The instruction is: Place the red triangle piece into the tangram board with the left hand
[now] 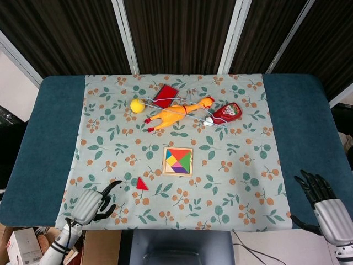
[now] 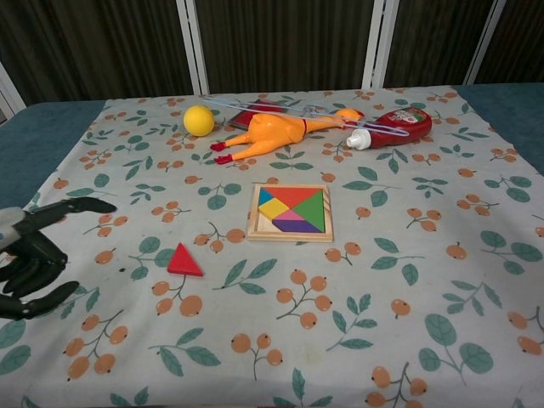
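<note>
The left hand (image 1: 95,202) hovers with fingers partly closed and nothing in it. The flat red triangle piece (image 1: 142,184) lies on the leaf-patterned cloth just ahead and to the right of its fingertips, apart from them. The square wooden tangram board (image 1: 178,161) sits further on, beyond the triangle. The piece is thin and flat, so the fingers may slide over it or push it along the cloth rather than lift it. The chest view shows the left hand's fingers (image 2: 75,206) raised above the cloth; only the head view shows the right hand (image 1: 325,204), open at the table's near edge.
</note>
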Action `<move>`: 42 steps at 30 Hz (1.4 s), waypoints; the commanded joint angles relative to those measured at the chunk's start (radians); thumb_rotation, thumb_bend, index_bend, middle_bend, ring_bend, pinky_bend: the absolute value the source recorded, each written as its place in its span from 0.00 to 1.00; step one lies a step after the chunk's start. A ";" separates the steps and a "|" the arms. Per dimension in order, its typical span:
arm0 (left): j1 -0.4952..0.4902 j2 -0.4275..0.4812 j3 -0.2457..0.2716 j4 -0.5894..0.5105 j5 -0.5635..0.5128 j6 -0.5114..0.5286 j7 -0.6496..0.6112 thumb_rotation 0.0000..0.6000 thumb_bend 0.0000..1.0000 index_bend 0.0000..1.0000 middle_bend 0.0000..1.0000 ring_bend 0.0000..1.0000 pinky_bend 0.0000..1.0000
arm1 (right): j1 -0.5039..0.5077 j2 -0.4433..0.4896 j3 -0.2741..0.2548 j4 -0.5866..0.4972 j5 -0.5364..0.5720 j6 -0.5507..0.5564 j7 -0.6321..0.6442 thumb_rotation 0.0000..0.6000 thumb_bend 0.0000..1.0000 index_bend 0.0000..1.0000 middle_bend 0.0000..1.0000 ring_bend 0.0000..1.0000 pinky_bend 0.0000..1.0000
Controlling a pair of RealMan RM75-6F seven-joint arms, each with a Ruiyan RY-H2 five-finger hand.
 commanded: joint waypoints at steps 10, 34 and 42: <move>-0.130 -0.194 -0.151 0.007 -0.228 -0.159 0.158 1.00 0.40 0.31 1.00 1.00 1.00 | 0.019 0.015 0.008 -0.001 0.015 -0.021 0.059 1.00 0.29 0.00 0.01 0.00 0.00; -0.214 -0.337 -0.153 0.083 -0.402 -0.206 0.518 1.00 0.41 0.33 1.00 1.00 1.00 | 0.004 0.040 0.009 0.039 0.006 0.035 0.189 1.00 0.29 0.00 0.01 0.00 0.00; -0.211 -0.311 -0.139 0.063 -0.416 -0.197 0.532 1.00 0.41 0.35 1.00 1.00 1.00 | 0.005 0.037 0.010 0.034 0.007 0.030 0.174 1.00 0.29 0.00 0.01 0.00 0.00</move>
